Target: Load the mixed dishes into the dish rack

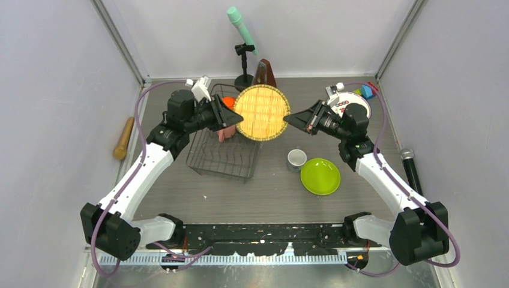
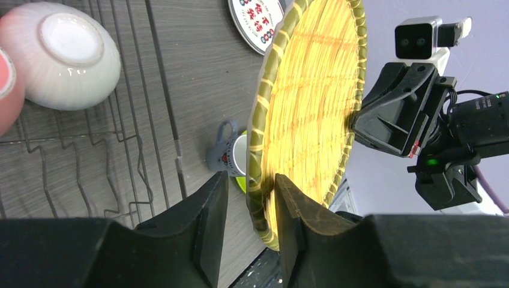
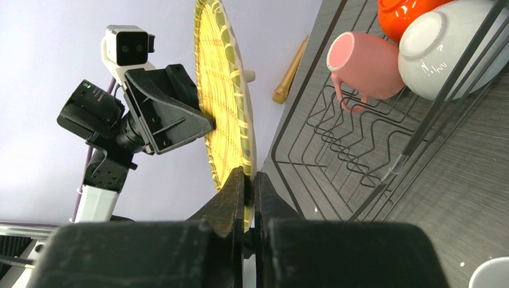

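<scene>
Right gripper (image 3: 249,180) noted first, closest to its own lens: jaws pressed together on the rim of the tan woven plate (image 3: 225,90), pinching it edge-on. Plate was airborne and lay near flat. It hung between the two arms just beside the right-hand edge of the dish rack (image 1: 222,159), off the table.

Left gripper (image 2: 251,180) straddled the opposite rim. Its jaws were spread, with a visible gap on one side, so it was not clamped.

Read this as a mid-air handover; which way it ran could not be told. Likely reasons: the rack's prongs take plates on edge, and the left arm stood nearer the rack.

Rack contents, bunched at its far end:
- orange bowl (image 3: 402,15)
- white bowl (image 2: 66,57), base-up
- pink mug (image 3: 360,63), tipped

Not yet loaded, on the table:
- small white cup (image 1: 296,159), just beside the lime-green plate (image 1: 320,176), near the right arm
- white plate with red-green marks (image 1: 348,107), behind the right gripper and beside the toy blocks (image 1: 366,91)

Metronome (image 1: 264,73) stood at the back, just behind the held plate.

Risk as judged: only one pinch held the plate. If it let go before the spread jaws closed, the plate would drop onto the rack wire or the table.
</scene>
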You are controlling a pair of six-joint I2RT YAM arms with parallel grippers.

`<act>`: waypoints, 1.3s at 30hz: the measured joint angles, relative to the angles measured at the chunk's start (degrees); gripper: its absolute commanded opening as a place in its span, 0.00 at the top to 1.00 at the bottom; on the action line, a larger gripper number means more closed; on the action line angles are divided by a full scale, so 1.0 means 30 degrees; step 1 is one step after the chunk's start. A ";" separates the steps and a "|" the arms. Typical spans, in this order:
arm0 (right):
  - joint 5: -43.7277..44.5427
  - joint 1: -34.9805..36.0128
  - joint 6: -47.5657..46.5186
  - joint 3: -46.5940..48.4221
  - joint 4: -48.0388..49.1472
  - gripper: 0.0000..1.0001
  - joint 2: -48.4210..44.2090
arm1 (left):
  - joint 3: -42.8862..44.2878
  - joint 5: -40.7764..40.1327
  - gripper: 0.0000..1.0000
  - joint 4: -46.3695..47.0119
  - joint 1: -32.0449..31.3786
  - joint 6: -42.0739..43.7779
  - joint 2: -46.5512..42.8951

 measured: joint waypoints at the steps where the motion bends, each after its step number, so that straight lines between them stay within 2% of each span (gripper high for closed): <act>1: -0.0007 0.0015 0.0000 0.0000 0.0015 0.94 0.0022 | 0.0000 -0.0102 1.00 -0.0007 0.0022 0.0029 -0.0051; 2: 0.0015 0.0058 -0.0029 0.0000 0.0036 0.83 0.0036 | 0.0000 -0.0204 1.00 -0.0022 0.0051 0.0051 -0.0117; 3: 0.0080 0.0080 -0.0102 -0.0007 -0.0036 0.60 0.0073 | 0.0007 -0.0153 1.00 0.0007 0.0087 -0.0102 -0.0197; 4: 0.0051 0.0131 -0.0160 -0.0036 -0.0036 0.51 0.0219 | 0.0058 -0.0117 1.00 0.0131 0.0109 -0.0146 -0.0393; 5: 0.0022 0.0182 0.0022 -0.0036 -0.0029 0.36 0.0335 | 0.0124 -0.0255 1.00 0.0051 0.0109 0.0087 -0.0561; 6: -0.0015 0.0255 0.0000 -0.0029 0.0058 0.28 0.0452 | 0.0226 -0.0430 1.00 -0.0284 0.0109 0.0568 -0.0721; 10: 0.0066 0.0328 -0.0146 0.0029 -0.0058 0.14 0.0481 | 0.1195 -0.2091 1.00 -0.3089 0.0124 0.2375 -0.0801; 16: 0.1494 0.0350 -0.1632 0.0721 -0.2397 0.12 0.0423 | 0.3344 -0.6375 1.00 -0.8123 0.0124 0.5319 -0.1239; 23: 0.2922 0.0350 -0.2732 0.1035 -0.4153 0.12 0.0306 | 0.4750 -1.1664 1.00 -1.2458 0.0138 0.6900 -0.3053; 31: 0.3468 0.0350 -0.3082 0.1035 -0.4758 0.12 0.0306 | 0.5151 -1.5693 1.00 -1.4280 0.0146 0.8131 -0.3366; 39: 0.3818 0.0350 -0.3337 0.1042 -0.5209 0.12 0.0204 | 0.4371 -1.6961 1.00 -1.3202 0.0146 0.8772 -0.2149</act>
